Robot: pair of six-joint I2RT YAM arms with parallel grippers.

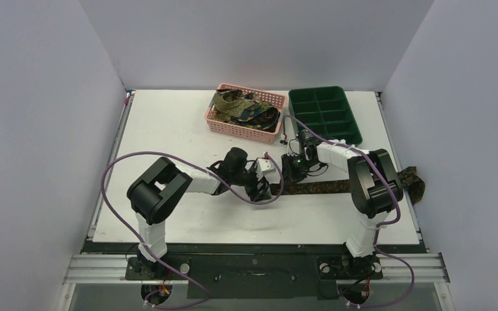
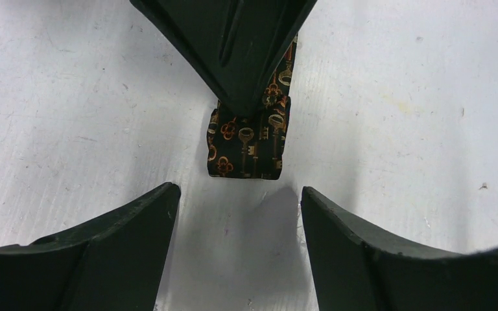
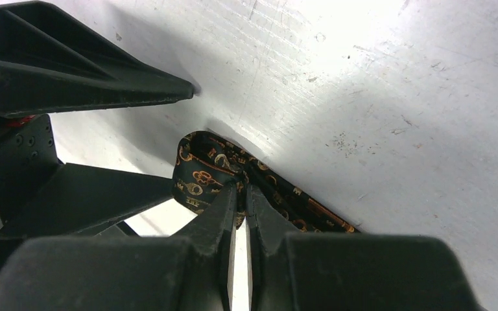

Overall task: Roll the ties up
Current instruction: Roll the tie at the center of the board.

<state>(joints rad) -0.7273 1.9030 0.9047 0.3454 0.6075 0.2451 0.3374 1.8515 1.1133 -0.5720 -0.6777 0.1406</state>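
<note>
A dark tie with a gold and orange key pattern lies flat across the white table, its wide end hanging over the right edge. Its narrow end is folded over. My right gripper is shut on that folded end, pinching the fabric between its tips; it shows in the top view. My left gripper is open and empty, just short of the folded end, its fingers either side of bare table; it shows in the top view. Several more ties lie heaped in the pink basket.
The pink mesh basket stands at the back centre. A dark green compartment tray stands to its right, close behind the right arm. White table stretches to the left. Purple cables loop from both arms.
</note>
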